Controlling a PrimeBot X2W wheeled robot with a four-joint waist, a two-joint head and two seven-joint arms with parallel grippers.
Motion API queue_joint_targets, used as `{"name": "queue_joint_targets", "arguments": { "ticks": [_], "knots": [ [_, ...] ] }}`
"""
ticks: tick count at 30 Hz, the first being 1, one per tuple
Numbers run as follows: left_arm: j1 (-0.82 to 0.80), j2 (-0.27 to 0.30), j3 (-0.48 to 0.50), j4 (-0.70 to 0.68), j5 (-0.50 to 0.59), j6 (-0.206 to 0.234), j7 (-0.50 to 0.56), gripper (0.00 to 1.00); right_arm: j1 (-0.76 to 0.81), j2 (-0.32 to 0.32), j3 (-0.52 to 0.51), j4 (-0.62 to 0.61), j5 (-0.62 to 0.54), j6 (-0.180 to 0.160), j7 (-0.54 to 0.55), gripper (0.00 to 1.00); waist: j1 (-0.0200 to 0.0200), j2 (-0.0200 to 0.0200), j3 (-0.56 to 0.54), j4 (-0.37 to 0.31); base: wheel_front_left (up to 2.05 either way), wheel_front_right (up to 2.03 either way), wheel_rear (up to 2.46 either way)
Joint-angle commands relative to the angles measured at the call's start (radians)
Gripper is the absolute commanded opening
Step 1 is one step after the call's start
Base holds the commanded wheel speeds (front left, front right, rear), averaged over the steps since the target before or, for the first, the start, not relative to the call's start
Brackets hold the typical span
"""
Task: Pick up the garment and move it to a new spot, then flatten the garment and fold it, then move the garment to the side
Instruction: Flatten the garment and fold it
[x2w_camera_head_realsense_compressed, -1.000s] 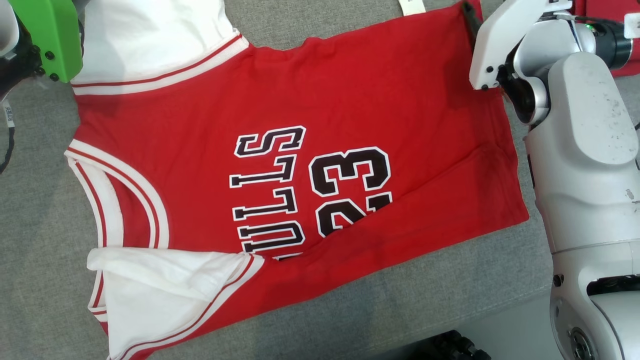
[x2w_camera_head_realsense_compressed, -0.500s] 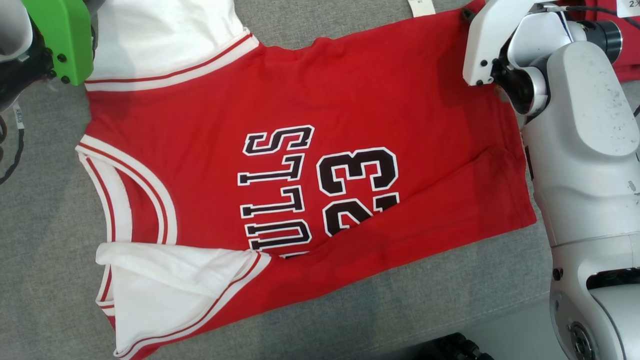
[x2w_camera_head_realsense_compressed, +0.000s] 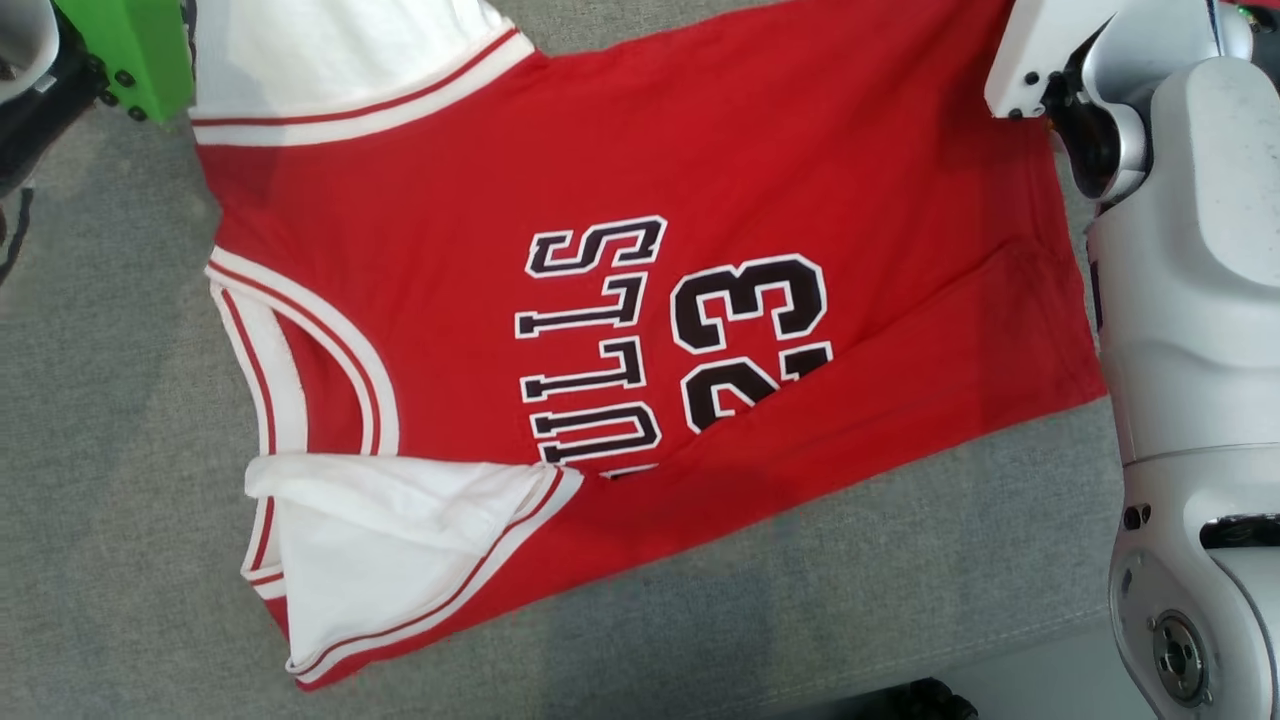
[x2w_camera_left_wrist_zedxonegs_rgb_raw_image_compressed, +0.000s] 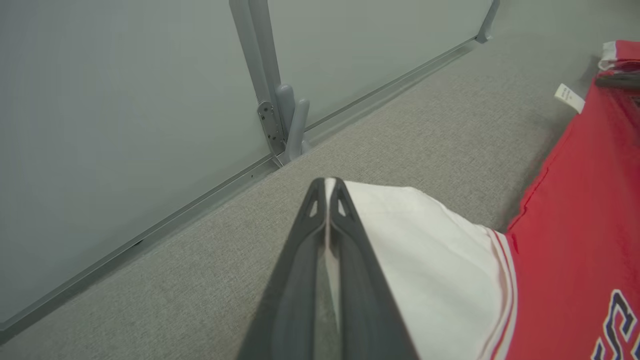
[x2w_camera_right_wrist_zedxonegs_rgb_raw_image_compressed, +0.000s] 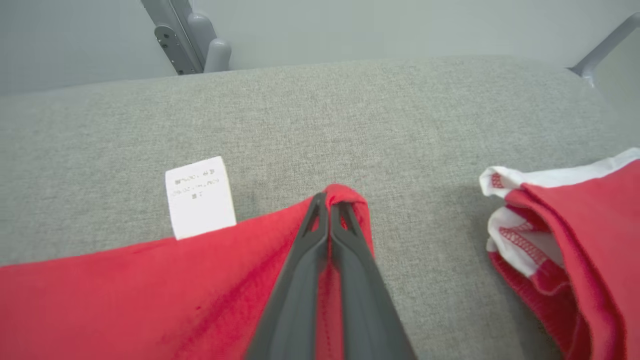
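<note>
The left gripper (x2w_camera_left_wrist_zedxonegs_rgb_raw_image_compressed: 327, 184) reaches low over the grey woven fabric surface (x2w_camera_left_wrist_zedxonegs_rgb_raw_image_compressed: 425, 130). Its two dark fingers are pressed together on the white sleeve edge of the red basketball jersey (x2w_camera_head_realsense_compressed: 620, 170), with a sliver of white cloth showing between them. The right gripper (x2w_camera_right_wrist_zedxonegs_rgb_raw_image_compressed: 329, 199) is clamped on the jersey's red hem corner, which bunches over its tips. The jersey lies spread on the surface between the two grippers. In the right wrist view, a white care label (x2w_camera_right_wrist_zedxonegs_rgb_raw_image_compressed: 200, 197) sits just left of the gripper, its print too small to read, and a second red-and-white garment (x2w_camera_right_wrist_zedxonegs_rgb_raw_image_compressed: 570, 225) lies well to the right, cut off by the frame. In the head view the pale right forearm (x2w_camera_head_realsense_compressed: 1190, 300) hides part of the hem, and a fold covers part of the "BULLS" lettering.
</note>
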Motion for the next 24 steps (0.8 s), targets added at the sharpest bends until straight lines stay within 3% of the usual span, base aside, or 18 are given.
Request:
{"name": "queue_joint_targets", "arguments": {
  "ticks": [1,8,14,24],
  "knots": [
    [-0.017,0.000,0.001,0.002,0.010,-0.004,-0.016,0.00,-0.016,-0.003,0.001,0.000,0.002,-0.001,-0.016,0.00,0.0000,0.0000,-0.003,0.008,0.00,0.00,0.00],
    [-0.028,0.005,0.001,0.012,0.029,-0.003,-0.174,0.00,-0.032,-0.004,-0.031,0.034,0.016,-0.001,-0.111,0.00,0.0000,0.0000,-0.024,0.036,0.00,0.00,0.00],
    [0.059,0.050,0.001,-0.077,0.022,-0.003,-0.203,0.00,0.033,-0.030,0.020,0.047,0.081,-0.001,-0.103,0.00,0.0000,0.0000,-0.066,0.057,0.00,0.00,0.00],
    [0.272,0.135,0.001,-0.252,0.000,-0.003,-0.317,0.00,0.266,-0.181,0.137,-0.094,0.315,-0.001,-0.037,0.00,0.0000,0.0000,-0.185,0.123,0.00,0.00,0.00]
  ]
}}
